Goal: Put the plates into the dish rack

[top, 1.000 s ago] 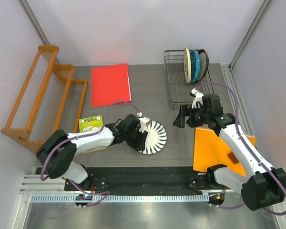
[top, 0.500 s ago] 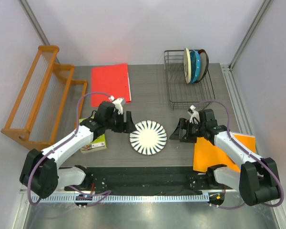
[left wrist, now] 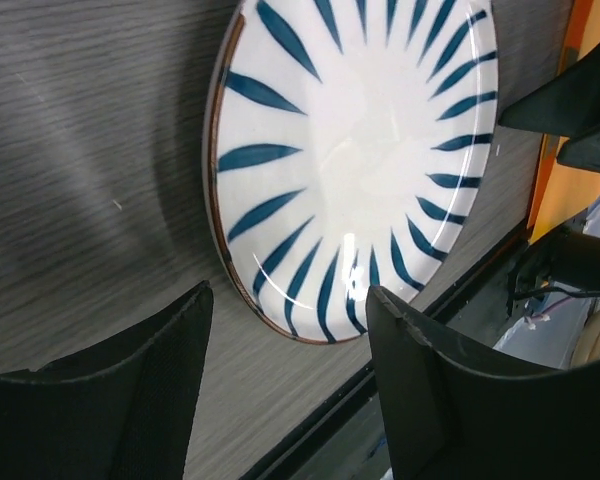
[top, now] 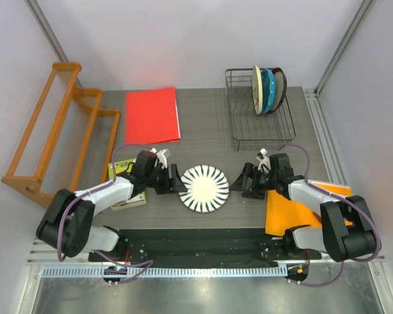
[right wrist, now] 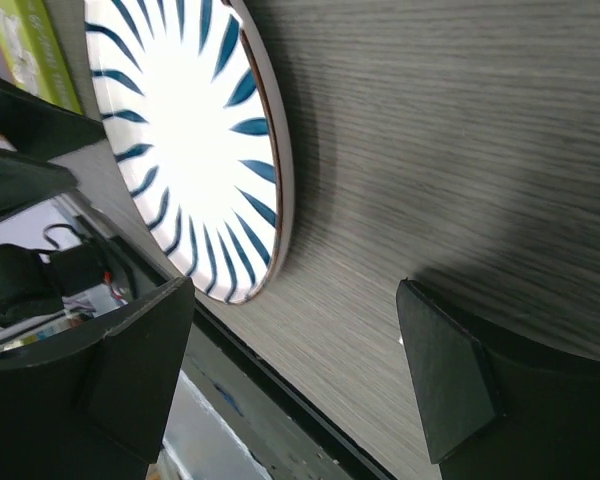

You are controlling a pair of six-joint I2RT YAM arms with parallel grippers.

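The petal plate [top: 204,188] lies flat on the bench [top: 209,124], between the left jaws and the right jaws, both spread and empty. Its low rim gives little purchase, so a nudge could skid it toward the opposite jaws instead of lifting it.

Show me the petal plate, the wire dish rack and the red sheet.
petal plate [top: 204,188], top view, its centre.
wire dish rack [top: 252,127], top view, bare floor grid.
red sheet [top: 152,116], top view, its middle.
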